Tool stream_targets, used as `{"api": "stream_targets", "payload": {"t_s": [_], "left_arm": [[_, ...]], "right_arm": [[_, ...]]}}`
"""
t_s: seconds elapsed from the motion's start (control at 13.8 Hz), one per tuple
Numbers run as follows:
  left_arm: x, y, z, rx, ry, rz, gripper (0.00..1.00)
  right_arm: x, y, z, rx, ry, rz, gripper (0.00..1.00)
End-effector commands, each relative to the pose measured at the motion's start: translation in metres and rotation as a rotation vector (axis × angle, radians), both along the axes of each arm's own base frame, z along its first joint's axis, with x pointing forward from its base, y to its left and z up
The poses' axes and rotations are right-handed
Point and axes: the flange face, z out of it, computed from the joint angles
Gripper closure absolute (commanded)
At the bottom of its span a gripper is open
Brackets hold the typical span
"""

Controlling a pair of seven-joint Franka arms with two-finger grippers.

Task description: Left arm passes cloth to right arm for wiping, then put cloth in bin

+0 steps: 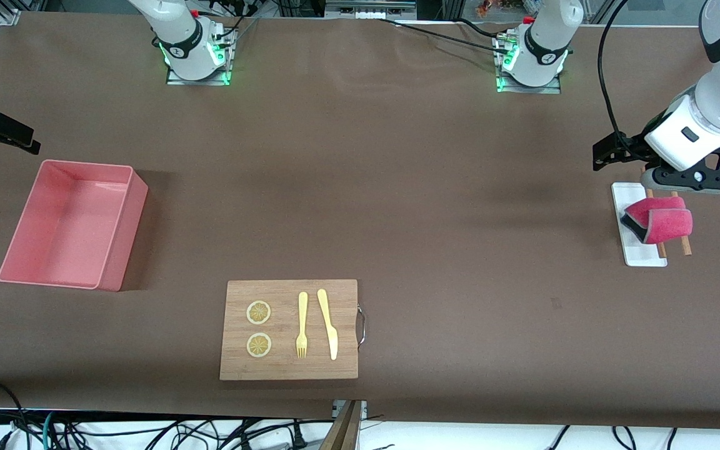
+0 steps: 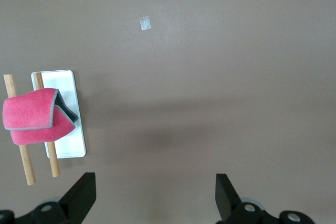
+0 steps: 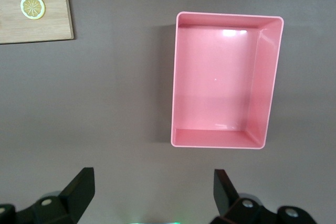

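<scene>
The left gripper (image 2: 152, 195) hung spread beside the cloth (image 1: 661, 223) (draped over two sticks); the right gripper (image 3: 152, 195), spread, waited near the bin (image 1: 113, 250).

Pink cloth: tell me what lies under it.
The cloth is draped over two wooden sticks, one of which lies along the edge of a small white tray. The covered parts of sticks and tray are hidden.

Materials and finishes
Fuzzy cloth (image 1: 663, 224) on wooden sticks (image 1: 684, 242); glossy plastic bin (image 1: 119, 240); matt wooden board (image 1: 288, 362).
</scene>
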Motion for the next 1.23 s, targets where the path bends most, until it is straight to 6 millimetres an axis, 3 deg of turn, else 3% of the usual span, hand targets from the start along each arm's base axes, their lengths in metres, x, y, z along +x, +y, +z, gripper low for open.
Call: {"api": "stream_targets", "payload": {"t_s": [0.0,0.29,0.51,0.58,0.8,1.09,1.16], "left_arm": [[0.004,0.0,0.006,0.022,0.002,-0.009,0.0],[0.002,0.006,0.001,0.025,0.038,-0.001,0.0],[0.005,0.009,-0.029,0.191,0.12,-0.045,0.0],[0.007,0.002,-0.053,0.25,0.193,-0.072,0.0],[0.03,0.02,-0.135,0.417,0.33,-0.106,0.0],[0.04,0.044,-0.198,0.57,0.259,-0.223,0.0],[0.039,0.059,-0.213,0.602,0.219,-0.261,0.0]], "right_arm": [[0.003,-0.002,0.005,0.012,-0.007,0.012,0.0],[0.003,-0.002,0.005,0.012,-0.009,0.01,0.0],[0.003,-0.002,0.005,0.012,-0.009,0.01,0.0],[0.003,-0.002,0.006,0.011,-0.01,0.012,0.0],[0.003,-0.002,0.006,0.01,-0.013,0.012,0.0],[0.006,0.002,0.005,0.01,-0.024,0.017,0.0],[0.006,0.002,0.005,0.011,-0.027,0.018,0.0]]}}
